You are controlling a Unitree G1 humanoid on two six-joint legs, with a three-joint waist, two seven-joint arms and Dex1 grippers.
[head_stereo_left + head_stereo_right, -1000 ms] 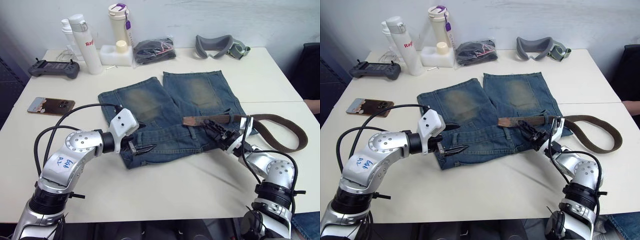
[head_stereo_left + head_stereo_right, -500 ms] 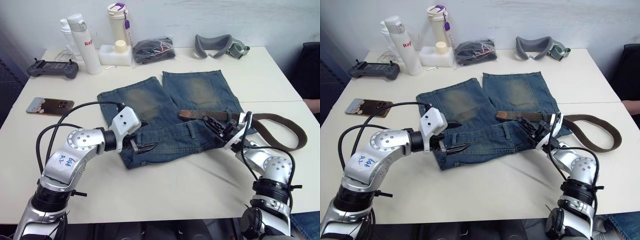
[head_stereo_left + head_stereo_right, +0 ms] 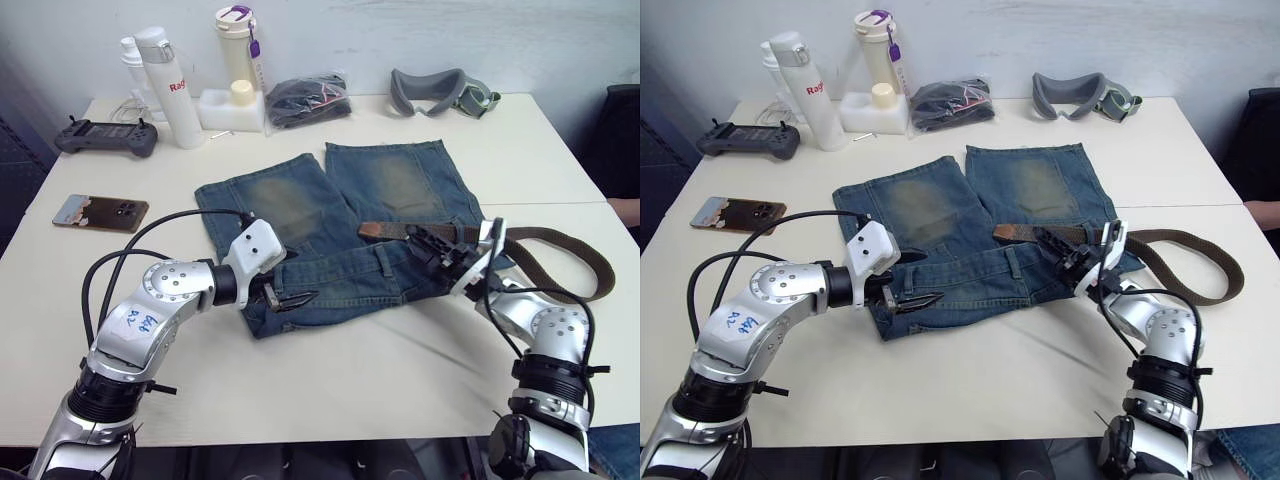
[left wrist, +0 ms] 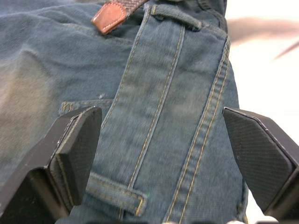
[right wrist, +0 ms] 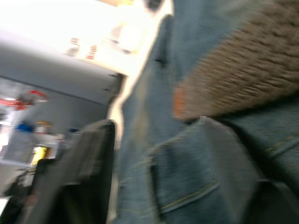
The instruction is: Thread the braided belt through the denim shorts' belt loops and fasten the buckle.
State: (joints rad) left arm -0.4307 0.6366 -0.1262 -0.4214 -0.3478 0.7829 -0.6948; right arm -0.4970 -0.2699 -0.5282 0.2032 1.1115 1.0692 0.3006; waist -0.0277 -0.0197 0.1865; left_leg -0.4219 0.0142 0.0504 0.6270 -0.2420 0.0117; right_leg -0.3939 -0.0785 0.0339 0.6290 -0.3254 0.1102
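Your braided belt (image 3: 540, 240) lies over the denim shorts (image 3: 340, 220), reddish leather tip (image 4: 108, 15) resting just off the waistband beside a belt loop (image 4: 175, 14), the rest looping off onto the table (image 3: 330, 370). Right gripper (image 3: 440, 250) sits on the strap near the tip, likely feeding it; can't tell its grip. Left gripper (image 3: 285, 298), fingers (image 4: 77, 144) spread wide and holding nothing, straddles the waistband, probably to steady it.
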